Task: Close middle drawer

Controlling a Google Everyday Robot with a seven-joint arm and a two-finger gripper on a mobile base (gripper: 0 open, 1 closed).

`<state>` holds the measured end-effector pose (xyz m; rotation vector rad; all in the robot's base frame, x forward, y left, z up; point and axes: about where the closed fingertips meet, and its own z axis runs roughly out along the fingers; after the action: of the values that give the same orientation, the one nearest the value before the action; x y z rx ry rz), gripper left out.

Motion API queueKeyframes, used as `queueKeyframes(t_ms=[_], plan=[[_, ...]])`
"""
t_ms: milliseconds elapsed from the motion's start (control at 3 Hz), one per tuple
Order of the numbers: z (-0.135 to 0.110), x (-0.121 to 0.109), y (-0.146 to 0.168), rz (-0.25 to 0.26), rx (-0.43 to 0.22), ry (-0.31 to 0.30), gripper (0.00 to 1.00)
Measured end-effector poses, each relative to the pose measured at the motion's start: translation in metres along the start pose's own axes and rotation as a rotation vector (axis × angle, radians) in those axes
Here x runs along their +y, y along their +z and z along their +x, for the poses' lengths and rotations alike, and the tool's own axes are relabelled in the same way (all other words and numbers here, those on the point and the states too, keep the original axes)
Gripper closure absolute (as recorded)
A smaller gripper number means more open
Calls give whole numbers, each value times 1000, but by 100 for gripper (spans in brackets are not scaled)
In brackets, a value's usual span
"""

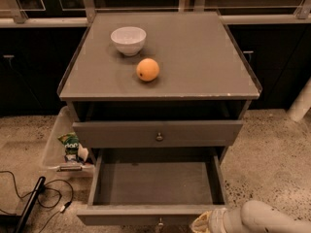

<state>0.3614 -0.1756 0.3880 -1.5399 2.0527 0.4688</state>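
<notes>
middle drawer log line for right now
middle drawer: pulled out, empty | gripper: low, at its front, right of knob
</notes>
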Motion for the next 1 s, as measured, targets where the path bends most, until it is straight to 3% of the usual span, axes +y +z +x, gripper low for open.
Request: queueKeyframes(t_ms=[333,667,1000], plan=[[0,0,0,0,0,0,12],[-6,-9,-2,33,-13,-18,0],[-37,-58,-15,133,-30,-101,18]])
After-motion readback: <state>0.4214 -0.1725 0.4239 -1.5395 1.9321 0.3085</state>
